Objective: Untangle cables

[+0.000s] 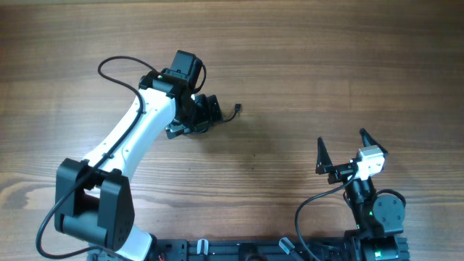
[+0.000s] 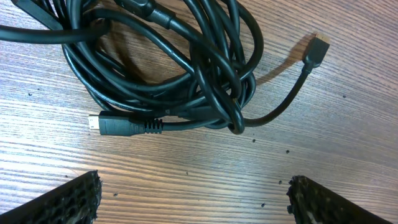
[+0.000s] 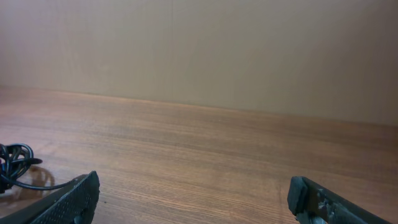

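Overhead, the left claw [image 1: 194, 114] covers nearly all of the cables [image 1: 233, 111]. Only one plug-tipped end pokes out to its right, left of centre on the worktop [image 1: 326, 51]. The left wrist view shows the rest: a tangled black bundle lying on the wood, with a flat plug [image 2: 117, 125] at its near edge and a smaller plug [image 2: 316, 50] on a loose end. That claw's jaws stand wide apart, holding nothing. The right claw [image 1: 342, 141], at near right, is also spread and empty. Its own camera catches only a loop at the left edge.
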Controlling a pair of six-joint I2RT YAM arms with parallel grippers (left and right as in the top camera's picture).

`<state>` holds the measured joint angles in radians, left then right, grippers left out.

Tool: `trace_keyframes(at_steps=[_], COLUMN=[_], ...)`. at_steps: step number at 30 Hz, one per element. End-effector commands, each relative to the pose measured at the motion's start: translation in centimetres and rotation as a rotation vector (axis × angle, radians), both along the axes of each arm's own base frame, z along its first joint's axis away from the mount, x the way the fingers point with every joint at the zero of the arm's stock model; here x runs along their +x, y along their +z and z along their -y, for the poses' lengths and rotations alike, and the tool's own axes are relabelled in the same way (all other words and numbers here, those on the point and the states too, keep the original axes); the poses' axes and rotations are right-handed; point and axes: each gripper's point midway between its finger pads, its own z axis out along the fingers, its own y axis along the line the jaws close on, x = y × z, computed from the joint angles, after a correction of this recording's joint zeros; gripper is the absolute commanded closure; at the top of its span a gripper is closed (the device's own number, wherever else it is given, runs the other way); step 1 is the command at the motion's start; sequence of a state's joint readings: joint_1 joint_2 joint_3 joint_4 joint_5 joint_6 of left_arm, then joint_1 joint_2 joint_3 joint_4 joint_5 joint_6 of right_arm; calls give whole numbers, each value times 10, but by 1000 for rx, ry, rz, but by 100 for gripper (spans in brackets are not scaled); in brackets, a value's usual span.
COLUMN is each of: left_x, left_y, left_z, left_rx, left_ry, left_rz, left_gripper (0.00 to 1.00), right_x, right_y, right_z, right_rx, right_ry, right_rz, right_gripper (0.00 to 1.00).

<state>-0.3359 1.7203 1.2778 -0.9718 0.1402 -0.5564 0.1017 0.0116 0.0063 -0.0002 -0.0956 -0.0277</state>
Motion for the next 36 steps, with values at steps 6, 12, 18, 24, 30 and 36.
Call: trace_keyframes(at_steps=[6,12,18,24,30,36], left_x=[-1,1,2,2,10,11], left_y=[0,1,1,1,1,1], left_z=[4,4,5,5,-1,-3], left_rx=[-14,-17,-19,-19,6,11], left_ry=[2,2,3,7,117,159], left_rz=[-1,7,13,13,31,29], left_gripper=[0,0,0,0,0,0], right_x=[0,0,0,0,0,0], right_y=[2,2,2,2,2,2], right_z=[2,2,2,2,2,2], right_rx=[3,3,3,3,3,3], right_ry=[-11,-11,-11,-10,-11,-10], right_rz=[8,8,8,8,8,8], right_gripper=[0,0,0,0,0,0])
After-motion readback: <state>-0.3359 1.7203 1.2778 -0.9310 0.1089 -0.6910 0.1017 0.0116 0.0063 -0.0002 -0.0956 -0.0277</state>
